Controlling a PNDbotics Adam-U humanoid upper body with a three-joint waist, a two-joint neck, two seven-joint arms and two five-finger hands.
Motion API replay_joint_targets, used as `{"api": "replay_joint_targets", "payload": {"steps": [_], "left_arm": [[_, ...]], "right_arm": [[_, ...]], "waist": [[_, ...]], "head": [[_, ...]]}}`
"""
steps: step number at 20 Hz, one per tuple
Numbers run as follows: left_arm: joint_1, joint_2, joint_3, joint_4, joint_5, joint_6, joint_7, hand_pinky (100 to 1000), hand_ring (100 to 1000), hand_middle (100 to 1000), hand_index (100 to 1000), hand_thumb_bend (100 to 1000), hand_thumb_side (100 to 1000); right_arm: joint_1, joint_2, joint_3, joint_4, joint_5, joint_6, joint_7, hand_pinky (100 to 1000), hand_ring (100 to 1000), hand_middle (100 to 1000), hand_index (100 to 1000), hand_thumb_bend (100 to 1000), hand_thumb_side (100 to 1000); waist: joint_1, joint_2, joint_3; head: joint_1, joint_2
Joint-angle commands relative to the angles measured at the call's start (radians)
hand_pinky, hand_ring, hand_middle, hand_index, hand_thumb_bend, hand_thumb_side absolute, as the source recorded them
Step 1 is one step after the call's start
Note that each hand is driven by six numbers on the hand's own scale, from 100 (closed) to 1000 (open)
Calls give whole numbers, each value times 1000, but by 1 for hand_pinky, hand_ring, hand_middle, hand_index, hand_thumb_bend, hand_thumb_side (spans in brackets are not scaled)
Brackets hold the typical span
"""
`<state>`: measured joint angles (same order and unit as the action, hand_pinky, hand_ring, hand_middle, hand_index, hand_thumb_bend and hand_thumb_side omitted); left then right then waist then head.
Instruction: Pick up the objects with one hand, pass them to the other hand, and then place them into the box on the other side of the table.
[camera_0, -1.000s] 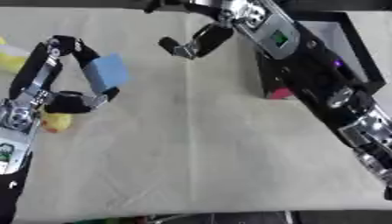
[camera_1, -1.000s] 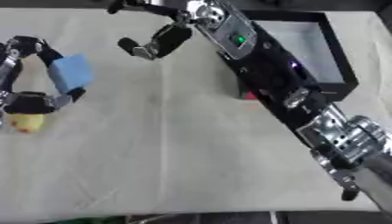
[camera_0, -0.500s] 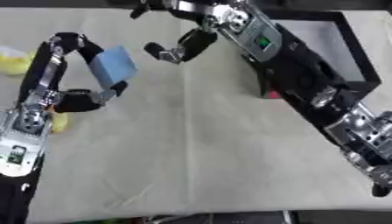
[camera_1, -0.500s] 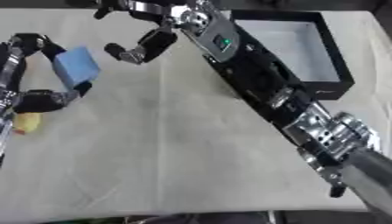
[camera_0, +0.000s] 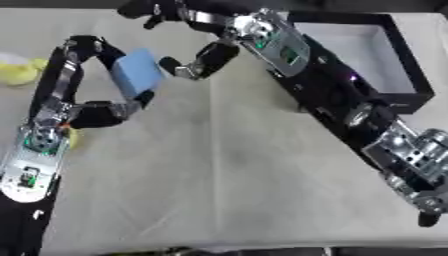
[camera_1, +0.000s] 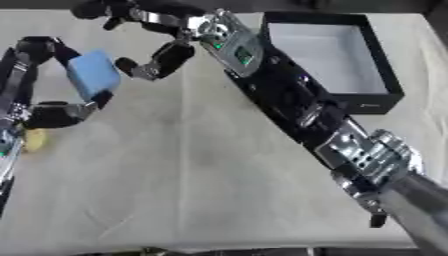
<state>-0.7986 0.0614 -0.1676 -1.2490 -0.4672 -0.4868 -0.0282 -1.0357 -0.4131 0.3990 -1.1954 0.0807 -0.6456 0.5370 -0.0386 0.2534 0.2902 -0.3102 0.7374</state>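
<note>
Blue rectangular block (camera_0: 136, 73), soft-looking like a sponge, sits up off the pale cloth-covered table (camera_0: 227, 190), and we have it pinched in our left hand (camera_0: 96, 82) between the fingers above and the thumb below. Our right hand (camera_0: 188, 42) reaches across from the upper right, fingers spread and holding nothing, thumb tip just beside the block's right edge. We judge this as the handover about to happen. The open black box with a white floor (camera_1: 328, 55) waits at the far right, well apart from the exchange. A yellow soft-looking object (camera_0: 19, 71) lies at the left edge, another yellow bit (camera_1: 33, 140) under our left arm. Risks: if our left lets go before our right closes, the block drops; a clipped corner could twist it out of the pinch
</note>
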Motion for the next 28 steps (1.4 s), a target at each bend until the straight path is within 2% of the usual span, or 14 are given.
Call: {"api": "replay_joint_targets", "payload": {"steps": [1,8,10,13,21,26,27,28], "left_arm": [[-11,7,7,-19,-3,4,1,631,371,338,418,100,100],[-5,8,10,-14,-23,14,7,629,369,337,417,100,100],[-4,6,13,-13,-24,18,7,628,368,336,416,100,100],[-3,2,18,-12,-20,29,6,627,366,334,415,100,100],[7,-1,24,-35,12,60,3,629,364,332,414,100,100],[11,-5,31,-47,18,71,3,629,363,331,413,100,100],[11,-6,30,-49,20,72,3,629,363,331,413,100,100],[12,-6,28,-51,21,73,3,629,362,330,412,100,100]], "right_arm": [[-26,-15,11,-29,-10,-212,224,898,1000,999,1000,100,100],[-40,-35,-5,-81,-73,-187,343,902,1000,989,1000,100,103],[-44,-36,6,-100,-76,-180,364,903,1000,993,1000,100,171],[-47,-36,41,-132,-40,-185,369,902,1000,990,1000,133,247],[-40,-43,57,-149,88,-242,370,886,1000,961,1000,167,302],[-38,-37,18,-142,164,-258,370,888,1000,962,1000,162,298],[-38,-32,6,-142,176,-253,370,887,1000,957,1000,201,291],[-38,-29,-4,-144,184,-249,370,885,1000,955,1000,200,287]], "waist": [[3,-31,0],[3,-29,-5],[3,-29,-5],[3,-29,-4],[0,-30,-4],[2,-30,-7],[3,-29,-7],[4,-29,-7]], "head": [[-2,2],[-6,7],[-8,9],[-12,9],[-15,18],[-16,19],[-17,19],[-18,19]]}}
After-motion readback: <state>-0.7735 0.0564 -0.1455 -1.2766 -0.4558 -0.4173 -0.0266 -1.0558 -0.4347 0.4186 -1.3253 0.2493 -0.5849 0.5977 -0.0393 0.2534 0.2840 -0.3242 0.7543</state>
